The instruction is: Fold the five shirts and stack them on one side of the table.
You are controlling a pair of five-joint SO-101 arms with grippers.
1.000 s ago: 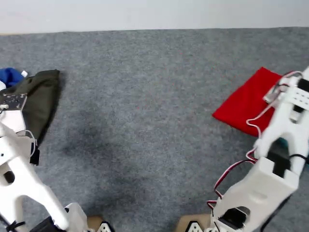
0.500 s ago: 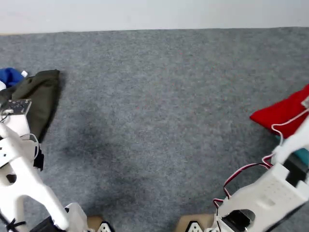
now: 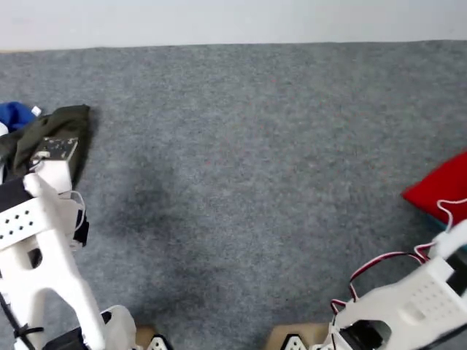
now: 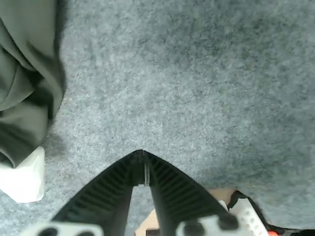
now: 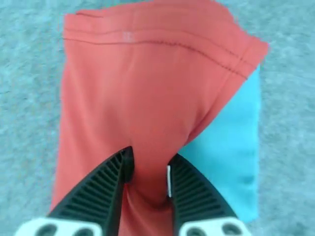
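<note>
Right gripper (image 5: 147, 166), ribbed fingers (image 5: 106, 184) pinching a raised ridge of the red shirt (image 5: 138, 88). The cloth bunches between the fingers and spreads flat beyond their tips, ending at a stitched hem on the far edge. The red shirt is a matte, roughly rectangular fold lying on top of a turquoise shirt (image 5: 231, 147), which shows past the outer side of one finger. Both rest on the grey table covering (image 3: 255, 146). Judged by its drape, the red shirt is light, soft and limp, not fragile. Held at a single pinch it would likely sag and open, and the felt-like covering may drag on it, so a hold across a doubled edge near the hem, catching all layers, seems safer. Left gripper (image 4: 144, 164), fingers pressed together on nothing, tips over bare covering. A crumpled olive-green shirt (image 4: 24, 73) lies off to one side of those fingers, apart from the tips, and a blue shirt (image 3: 14, 113) lies just beyond it.
</note>
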